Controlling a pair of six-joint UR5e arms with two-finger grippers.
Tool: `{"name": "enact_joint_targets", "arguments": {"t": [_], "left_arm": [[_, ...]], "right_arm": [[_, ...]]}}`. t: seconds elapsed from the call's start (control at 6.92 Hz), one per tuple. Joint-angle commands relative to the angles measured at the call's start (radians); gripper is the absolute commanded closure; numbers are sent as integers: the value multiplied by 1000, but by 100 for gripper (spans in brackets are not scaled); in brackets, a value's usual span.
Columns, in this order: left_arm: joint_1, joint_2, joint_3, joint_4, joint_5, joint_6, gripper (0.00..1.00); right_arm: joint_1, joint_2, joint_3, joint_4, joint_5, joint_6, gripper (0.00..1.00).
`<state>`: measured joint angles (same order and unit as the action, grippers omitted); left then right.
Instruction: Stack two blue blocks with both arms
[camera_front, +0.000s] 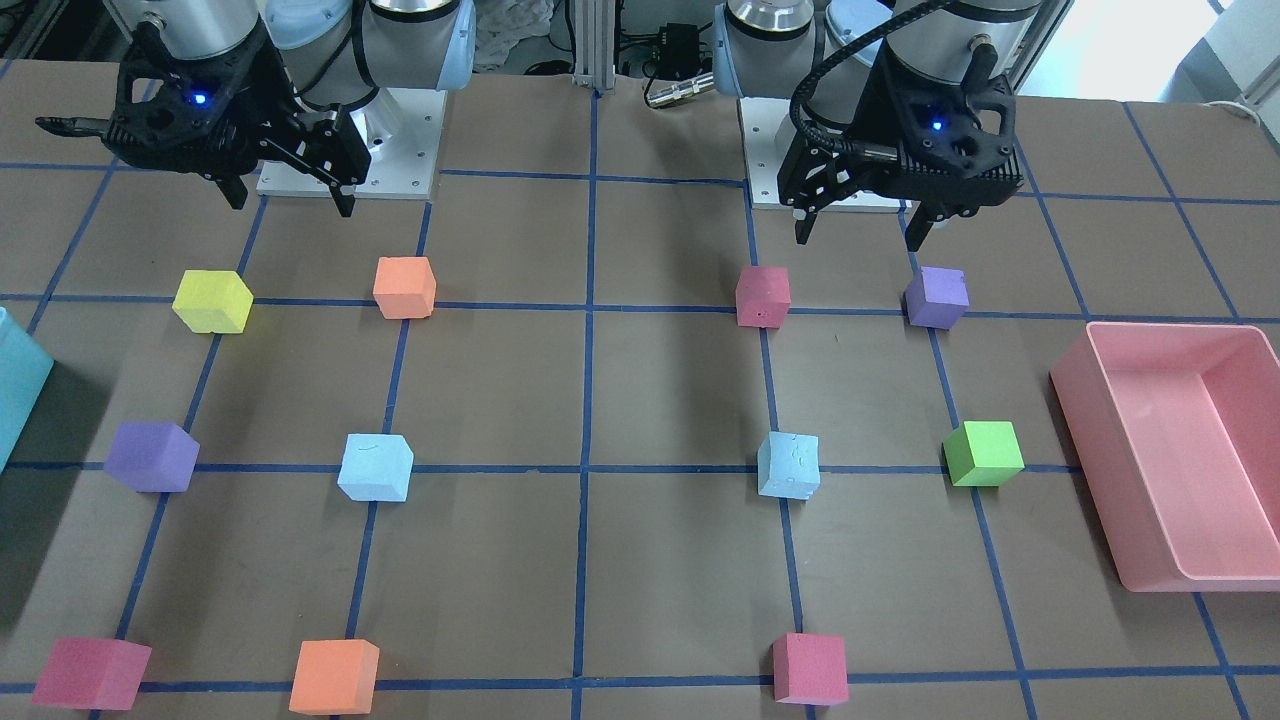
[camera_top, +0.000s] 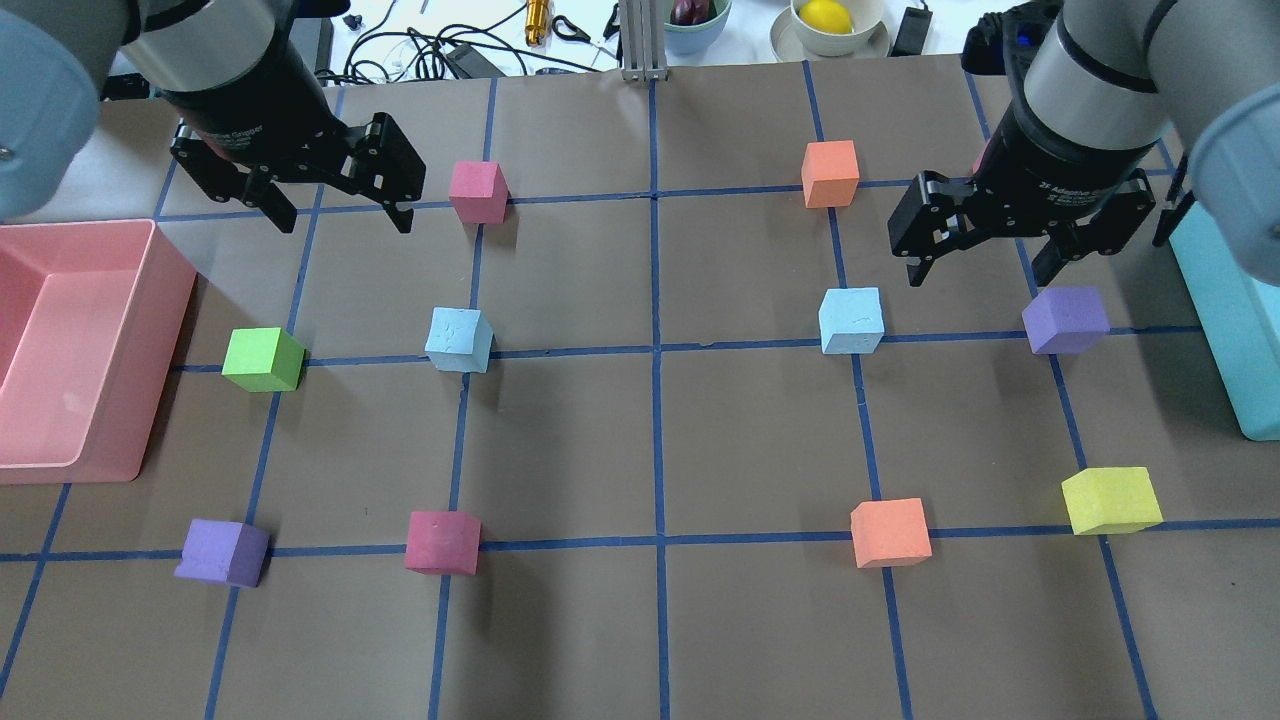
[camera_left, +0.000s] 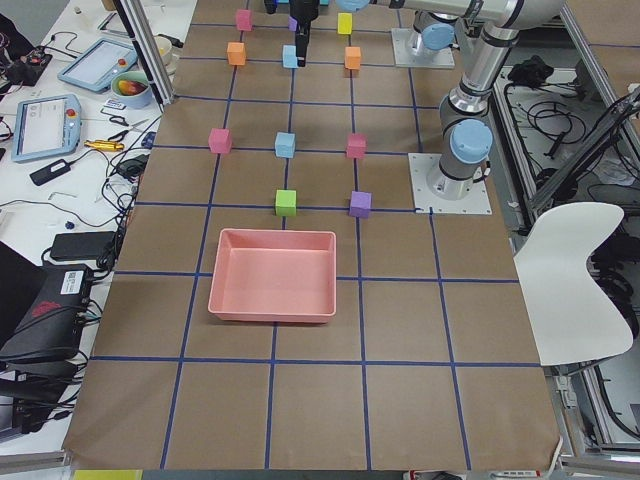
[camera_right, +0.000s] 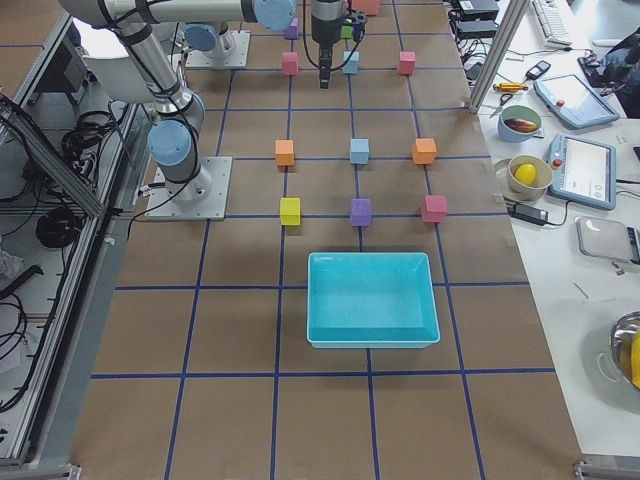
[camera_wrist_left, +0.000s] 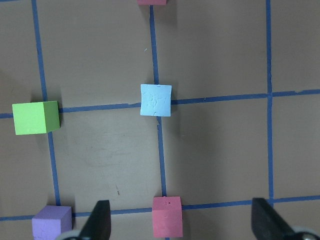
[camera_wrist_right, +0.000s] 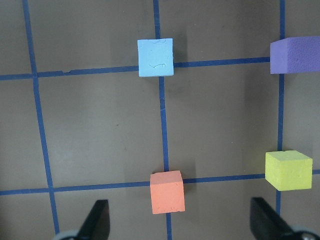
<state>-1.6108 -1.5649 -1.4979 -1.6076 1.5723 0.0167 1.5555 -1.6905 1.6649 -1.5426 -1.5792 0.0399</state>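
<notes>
Task not started: both blue blocks sit flat on the table, well apart, one in each arm's half. Left blue block sits on a tape-line crossing, between the green cube and the centre line. Right blue block sits on the matching crossing on the other side, near a purple cube. All the cubes are set on grid crossings, probably a laid-out start pattern so that each arm has one blue block within reach. Left gripper hovers above the table and holds nothing, jaws spread wide. Right gripper hangs the same way, jaws spread and empty. Both hang high and nearer the robot than the blue blocks; the wrist views look straight down with a blue block ahead of the fingertips, likely a ready pose before reaching. The blocks are pale sky-blue foam cubes, matte, with scuffed, dented top faces and soft edges; likely light and slightly squashy, so an easy pinch. The table cover is brown paper, matte, with a blue tape grid. Pink bin and teal bin are smooth plastic and sit at the table ends.
</notes>
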Motion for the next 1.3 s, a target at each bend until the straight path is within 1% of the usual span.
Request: {"name": "enact_joint_targets", "arguments": {"t": [0.0, 0.29, 0.58, 0.72, 0.87, 1.01, 1.16], "left_arm": [[0, 2, -1, -2, 0, 0, 0], [0, -6, -2, 0, 2, 2, 0], [22, -50, -7, -2, 0, -3, 0], [23, -73, -28, 20, 2, -3, 0], [22, -108, -86, 97, 3, -3, 0], [22, -130, -170, 238, 3, 3, 0], [22, -168, -245, 381, 6, 2, 0]], "right_arm": [[0, -1, 6, -1, 1, 0, 0], [0, -1, 4, -1, 1, 0, 0], [2, 5, 3, -1, -4, 0, 0], [2, 17, 10, -1, -2, 0, 0], [-2, 53, 10, -2, -8, 0, 0], [-5, 83, 12, -25, -5, 2, 0], [-6, 148, 12, -57, -4, -3, 0]]}}
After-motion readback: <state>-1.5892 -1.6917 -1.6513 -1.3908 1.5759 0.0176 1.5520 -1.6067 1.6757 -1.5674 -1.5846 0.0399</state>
